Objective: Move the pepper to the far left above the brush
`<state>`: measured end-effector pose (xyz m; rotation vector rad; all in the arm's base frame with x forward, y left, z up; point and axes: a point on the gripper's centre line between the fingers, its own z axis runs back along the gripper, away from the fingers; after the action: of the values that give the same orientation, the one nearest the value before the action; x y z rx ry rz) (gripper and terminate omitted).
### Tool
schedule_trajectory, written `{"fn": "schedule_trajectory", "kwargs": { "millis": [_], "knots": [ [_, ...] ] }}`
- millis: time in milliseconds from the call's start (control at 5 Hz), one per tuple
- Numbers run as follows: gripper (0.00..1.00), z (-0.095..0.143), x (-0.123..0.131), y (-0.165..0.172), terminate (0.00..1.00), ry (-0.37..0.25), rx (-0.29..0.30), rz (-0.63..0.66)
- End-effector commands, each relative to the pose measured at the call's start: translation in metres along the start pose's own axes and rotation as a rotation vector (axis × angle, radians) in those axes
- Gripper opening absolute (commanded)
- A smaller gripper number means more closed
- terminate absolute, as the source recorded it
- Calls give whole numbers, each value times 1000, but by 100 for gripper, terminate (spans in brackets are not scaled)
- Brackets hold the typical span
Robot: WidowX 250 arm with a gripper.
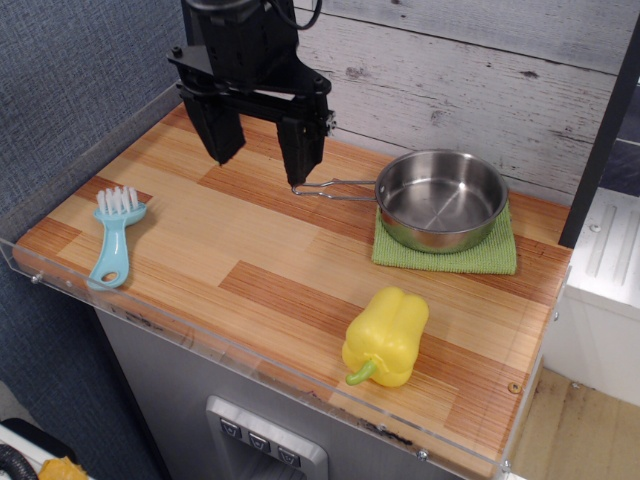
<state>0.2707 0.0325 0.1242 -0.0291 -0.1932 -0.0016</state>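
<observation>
Bright, even light — soft shadows, mild glare on the pan (441,200), perhaps slightly soft focus.

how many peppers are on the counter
1. The yellow pepper lies near the front right edge of the counter, in front of the pan. Nothing suggests another is hidden.

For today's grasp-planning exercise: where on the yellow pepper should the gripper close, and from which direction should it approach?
Grip the pepper across its blocky mid-body, coming down from above. It lies on its side near the front edge, stem pointing front-left, so the stem is too thin and low to pinch. The lobed flanks probably give the open gripper the steadiest hold, though the glossy skin may slip.
</observation>
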Motion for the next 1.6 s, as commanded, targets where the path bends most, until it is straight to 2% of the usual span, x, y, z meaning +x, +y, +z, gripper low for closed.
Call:
{"fn": "schedule_trajectory", "kwargs": {
  "millis": [0, 400, 600, 1000, 1400],
  "knots": [
    [100, -8, 6, -60, 0, -69, -33, -78],
    [100, -30, 2, -108, 0, 4, -79, -156],
    [100, -41, -6, -119, 0, 39, -86, -171],
    [100, -77, -30, -124, 0, 192, -82, -208],
    [100, -90, -33, -129, 0, 220, -86, -219]
  ]
}}
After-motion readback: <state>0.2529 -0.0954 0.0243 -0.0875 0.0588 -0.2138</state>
